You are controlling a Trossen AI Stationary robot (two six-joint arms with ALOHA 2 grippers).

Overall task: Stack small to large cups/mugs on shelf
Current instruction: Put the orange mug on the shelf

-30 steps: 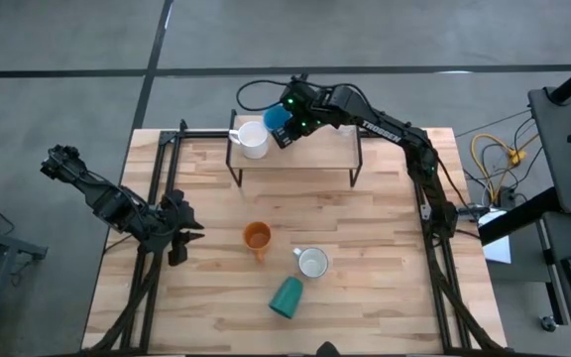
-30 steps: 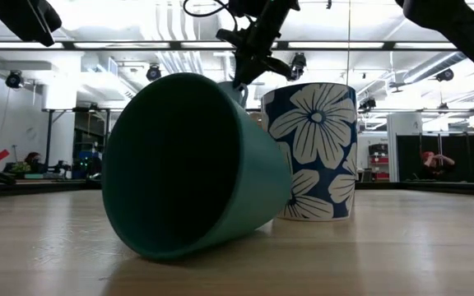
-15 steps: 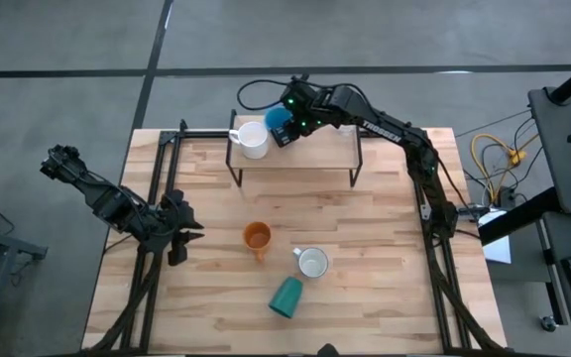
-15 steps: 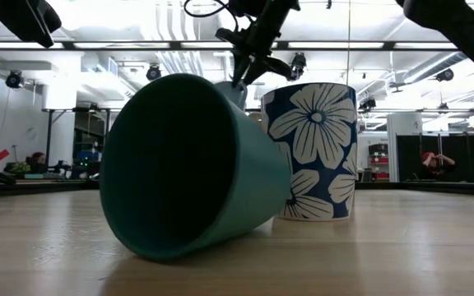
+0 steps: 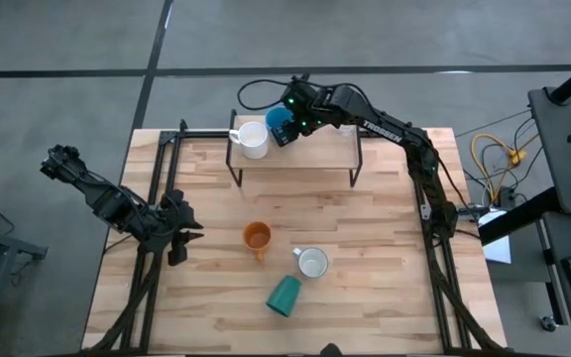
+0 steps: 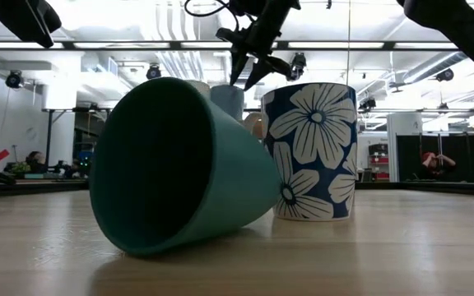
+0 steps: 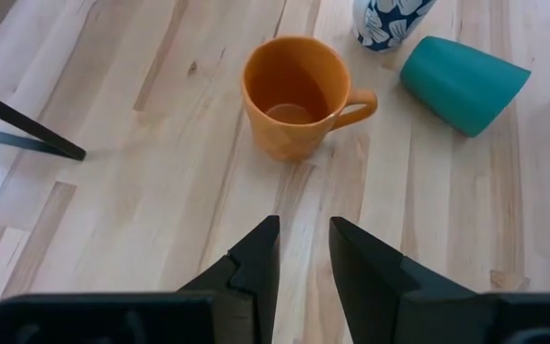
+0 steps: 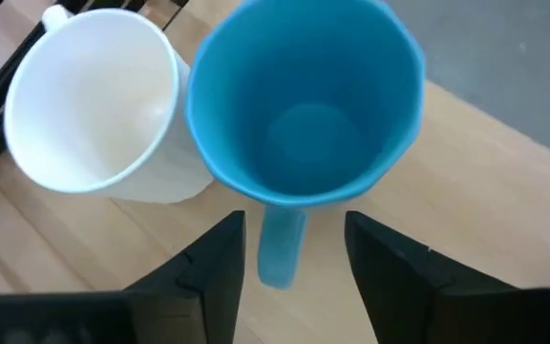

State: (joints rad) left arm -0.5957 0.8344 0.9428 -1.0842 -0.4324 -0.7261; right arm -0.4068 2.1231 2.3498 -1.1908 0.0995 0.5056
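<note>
Blue mug (image 5: 279,120) half hidden under right pincer (image 5: 287,132).

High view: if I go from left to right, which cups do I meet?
white mug → orange mug → light blue mug → dark green cup → white mug with greyish inside

White mug (image 8: 94,105), light blue mug (image 8: 304,105), orange mug (image 7: 294,96), teal cup (image 7: 466,81), navy mug with white flowers (image 6: 311,152)
</note>
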